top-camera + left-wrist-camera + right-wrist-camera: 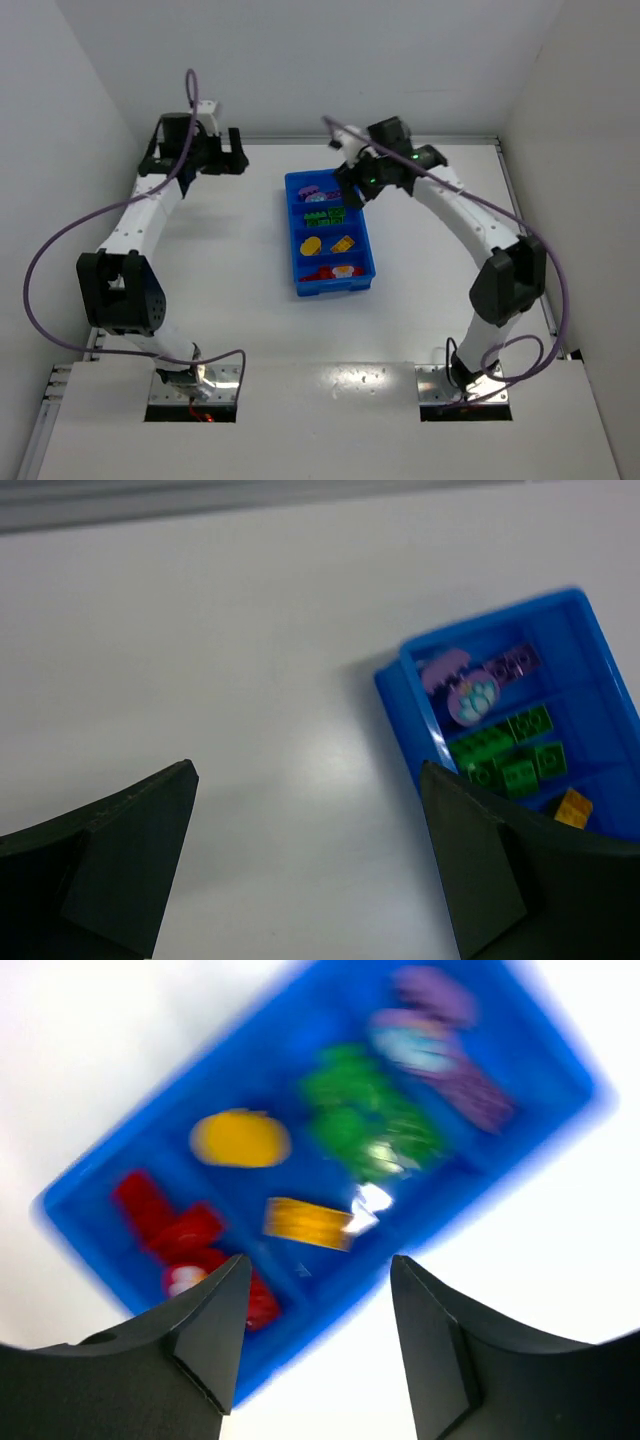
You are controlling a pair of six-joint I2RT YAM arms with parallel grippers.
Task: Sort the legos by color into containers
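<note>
Legos [325, 215] lie sorted inside the blue tray [292, 240], whose four compartments run in a row: purple pieces [450, 670] at the tray's far end, green pieces [500, 755] next, then yellow pieces [240, 1137], and red pieces [170, 1225] at the tray's near end. No piece shows on the counter [220, 280] outside the tray, so the sorting looks done or nearly so. The right pincer [352, 188] hangs above the tray's far right corner, its jaws apart with nothing between them, though that wrist's view is blurred. The left pincer [238, 152] sits well off the tray's left side, jaws spread wide and empty. These pieces are probably light, stiff and hard, with smooth plastic faces that could slip. A blocky one is best taken across two flat opposite sides, low enough that the studs do not tip it. A rounded one likely needs a grip square across its widest part, or it may squirt out. The dividers leave little room beside each piece, so reaching back into the tray calls for a straight descent.
</note>
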